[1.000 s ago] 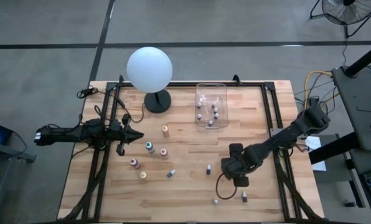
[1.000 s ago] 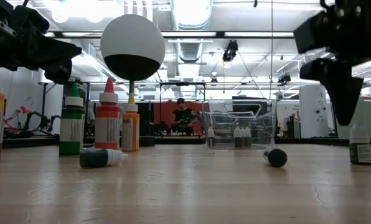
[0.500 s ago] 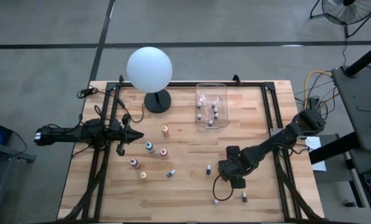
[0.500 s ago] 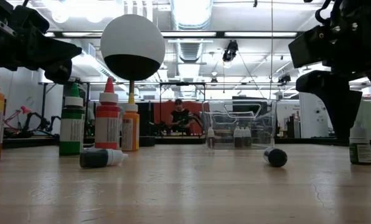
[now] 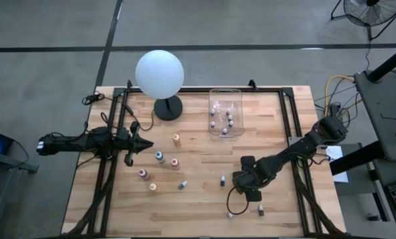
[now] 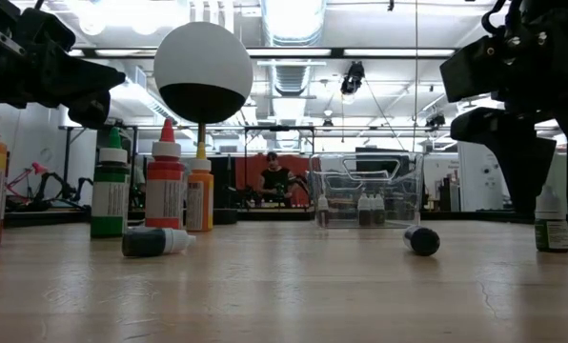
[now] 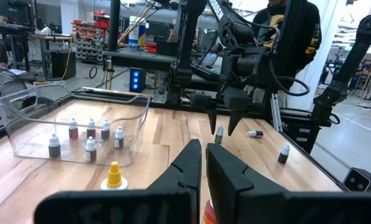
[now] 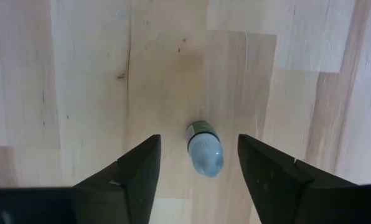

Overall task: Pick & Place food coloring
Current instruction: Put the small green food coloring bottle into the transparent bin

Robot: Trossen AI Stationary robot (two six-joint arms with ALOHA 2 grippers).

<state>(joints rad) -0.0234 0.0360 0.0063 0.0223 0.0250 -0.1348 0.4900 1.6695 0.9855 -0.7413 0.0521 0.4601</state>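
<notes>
The right gripper (image 8: 198, 163) hangs over the table with its fingers (image 8: 132, 171) spread apart, straddling one small dark-and-white dropper bottle (image 8: 205, 146) that stands upright on the wood between them, touched by neither pad. Seen from above, that gripper (image 5: 240, 178) sits toward four o'clock of the table's middle, its arm reaching in from the three o'clock edge. Around it lie more food coloring: a small bottle (image 5: 222, 180) just at its nine o'clock, two others (image 5: 230, 214) (image 5: 261, 211) nearer the six o'clock edge. A cluster of larger coloured bottles (image 5: 159, 157) stands around eight o'clock of the centre, with an orange one (image 5: 177, 139) a little toward ten. The clear plastic bin (image 5: 225, 93) at one o'clock already holds several small bottles (image 5: 228, 119). The left gripper (image 5: 145, 144) waits at the nine o'clock side, fingers (image 7: 226, 171) pressed together and holding nothing. The white globe lamp (image 5: 159, 73) stands at eleven o'clock. Across the table at table height, a person (image 6: 275, 177) shows far back in the room
</notes>
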